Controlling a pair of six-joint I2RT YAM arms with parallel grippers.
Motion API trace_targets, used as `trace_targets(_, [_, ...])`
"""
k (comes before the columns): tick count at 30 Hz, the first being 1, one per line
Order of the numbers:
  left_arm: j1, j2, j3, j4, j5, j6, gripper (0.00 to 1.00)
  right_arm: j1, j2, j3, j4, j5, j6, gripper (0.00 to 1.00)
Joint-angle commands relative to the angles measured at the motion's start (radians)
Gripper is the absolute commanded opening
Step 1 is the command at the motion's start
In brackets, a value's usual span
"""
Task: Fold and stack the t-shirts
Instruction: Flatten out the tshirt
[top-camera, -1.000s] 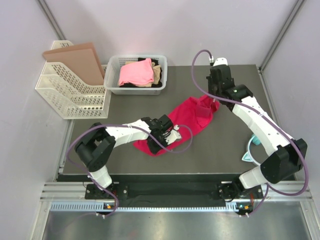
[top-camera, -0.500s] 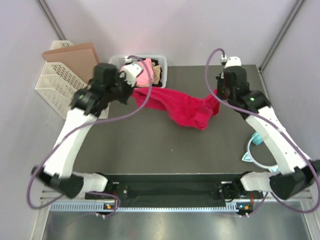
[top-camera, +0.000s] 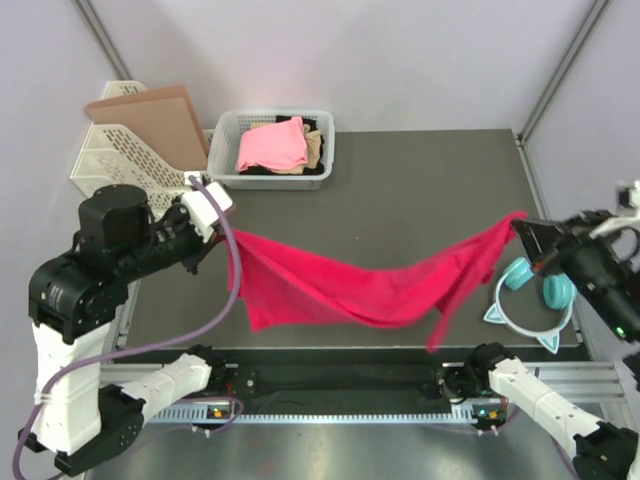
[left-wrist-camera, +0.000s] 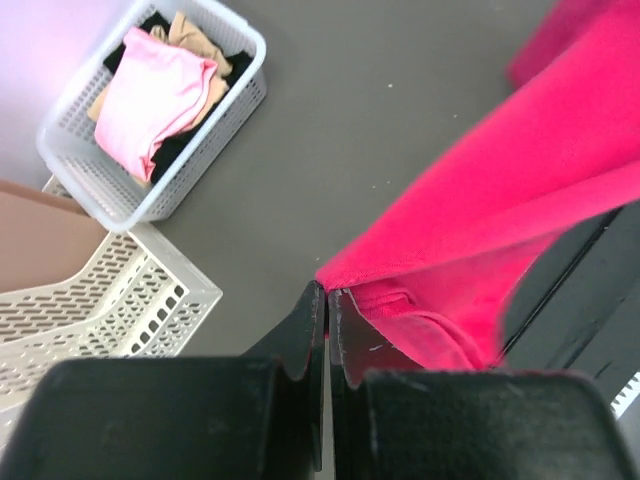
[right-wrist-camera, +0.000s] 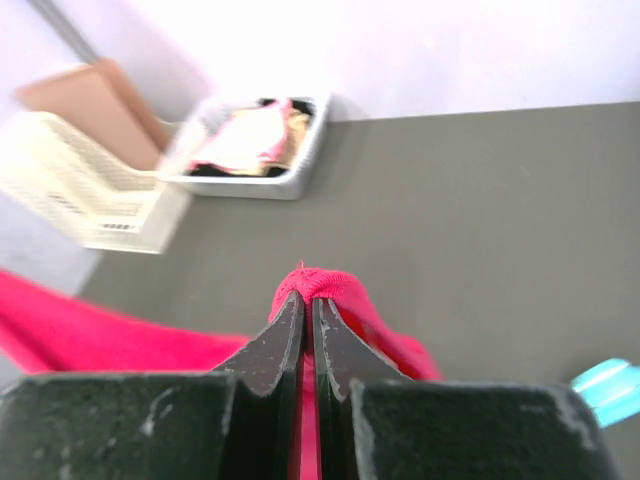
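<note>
Left gripper (top-camera: 230, 240) and right gripper (top-camera: 522, 228): both pinched fully closed, each on one corner of the crimson t-shirt (top-camera: 350, 290). Confirmed in both wrist views: a cloth edge nipped between shut jaws.

Held clear above the table (top-camera: 420, 180), toward its near edge, sagging in the middle, with a loose tail hanging below the right end. Long axis laid left to right, running straight from one gripper to the other. Neither arm nearer: one end carried by each. Judged for the lay-down: both ends to be lowered together, with the span kept wide, to land the cloth flat.

Remaining shirts left in the white basket (top-camera: 225, 178) at the far left, light pink t-shirt (top-camera: 270, 148) on top.

Compared with half a second earlier: drawn back from just beside the basket toward the near edge, spread much wider, and lifted clear of the surface.
</note>
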Motion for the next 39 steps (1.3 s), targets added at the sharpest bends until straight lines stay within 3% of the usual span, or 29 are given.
trace_targets(1, [0.000, -0.055, 0.017, -0.178, 0.073, 0.028, 0.00, -0.003, -0.003, 0.055, -0.147, -0.087, 0.088, 0.00])
trace_targets(4, [0.000, -0.076, -0.092, -0.152, 0.067, 0.045, 0.00, -0.005, -0.010, 0.000, -0.125, -0.080, 0.122, 0.00])
trace_targets(8, [0.000, -0.107, -0.412, -0.025, 0.020, 0.088, 0.00, -0.005, 0.011, -0.246, -0.027, -0.031, 0.125, 0.00])
trace_targets(14, [0.000, -0.037, -0.799, 0.309, -0.164, 0.208, 0.00, -0.005, 0.187, -0.506, 0.215, 0.132, 0.105, 0.00])
trace_targets(16, [0.016, 0.050, -0.854, 0.445, -0.213, 0.266, 0.00, -0.011, 0.282, -0.528, 0.292, 0.190, 0.096, 0.00])
trace_targets(19, [0.104, 0.225, -0.847, 0.533, -0.219, 0.307, 0.00, -0.029, 0.405, -0.531, 0.372, 0.223, 0.079, 0.00])
trace_targets(25, [0.240, 0.575, -0.586, 0.647, -0.307, 0.257, 0.00, -0.088, 0.595, -0.493, 0.496, 0.261, 0.057, 0.00])
trace_targets(30, [0.262, 0.667, -0.494, 0.771, -0.400, 0.218, 0.01, -0.103, 0.678, -0.462, 0.580, 0.307, -0.004, 0.00])
trace_targets(33, [0.262, 0.696, -0.486, 0.727, -0.408, 0.220, 0.37, -0.114, 0.747, -0.415, 0.564, 0.304, -0.025, 0.00])
trace_targets(35, [0.262, 0.695, -0.505, 0.708, -0.422, 0.217, 0.51, -0.115, 0.792, -0.390, 0.548, 0.302, -0.025, 0.04])
trace_targets(36, [0.261, 0.665, -0.512, 0.686, -0.422, 0.215, 0.53, -0.115, 0.807, -0.387, 0.548, 0.302, -0.027, 0.09])
trace_targets(37, [0.261, 0.637, -0.532, 0.675, -0.402, 0.215, 0.54, -0.115, 0.813, -0.385, 0.551, 0.302, -0.024, 0.28])
trace_targets(39, [0.256, 0.521, -0.555, 0.621, -0.355, 0.223, 0.63, -0.117, 0.827, -0.378, 0.550, 0.312, -0.021, 0.40])
